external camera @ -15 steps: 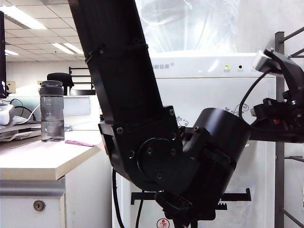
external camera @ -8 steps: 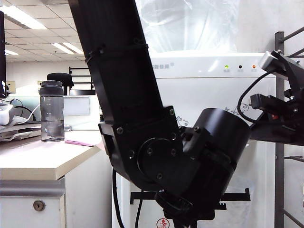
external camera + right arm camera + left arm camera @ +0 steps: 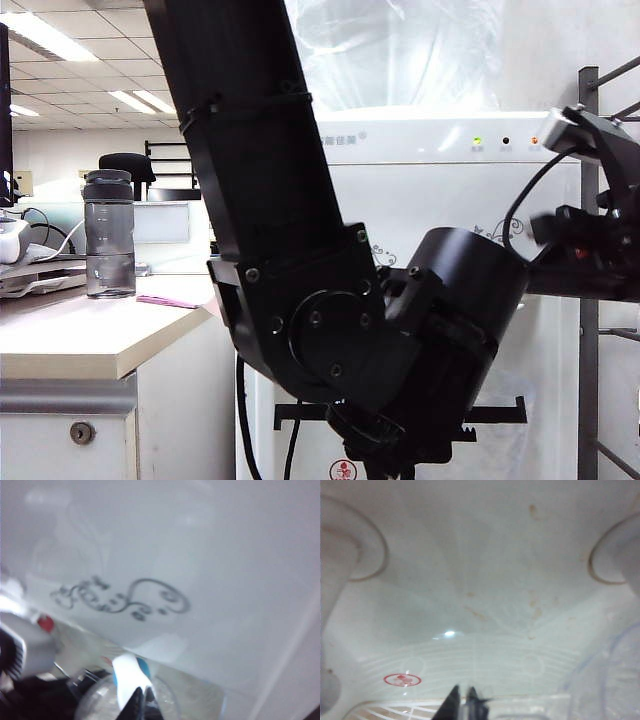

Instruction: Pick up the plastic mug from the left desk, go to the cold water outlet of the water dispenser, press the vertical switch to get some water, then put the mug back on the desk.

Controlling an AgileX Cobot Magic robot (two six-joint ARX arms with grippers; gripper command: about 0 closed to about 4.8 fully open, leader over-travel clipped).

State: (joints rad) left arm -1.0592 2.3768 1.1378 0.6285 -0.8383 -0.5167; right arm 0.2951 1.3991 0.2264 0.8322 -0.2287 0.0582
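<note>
The left gripper (image 3: 464, 702) is inside the tap recess of the water dispenser (image 3: 420, 190). It is shut, with a thin clear strip of the plastic mug (image 3: 615, 680) between its fingertips. In the right wrist view the mug's round clear rim (image 3: 95, 700) sits under the blue collar of the cold water outlet (image 3: 143, 666). The right gripper (image 3: 142, 700) is shut, and its tips rest against the white vertical switch (image 3: 127, 675). The left desk (image 3: 90, 335) stands at the left of the exterior view. The big black left arm (image 3: 330, 330) hides the taps and mug there.
A smoky-grey bottle (image 3: 109, 235) and a pink strip (image 3: 165, 301) are on the desk. Two round tap bodies (image 3: 345, 565) (image 3: 620, 555) flank the recess, and the drip grille (image 3: 395, 712) lies below. A metal rack (image 3: 588, 300) stands at the right edge.
The right hand at the exterior view's right edge has jiggled slightly and looks blurred now. The left arm has not moved.
</note>
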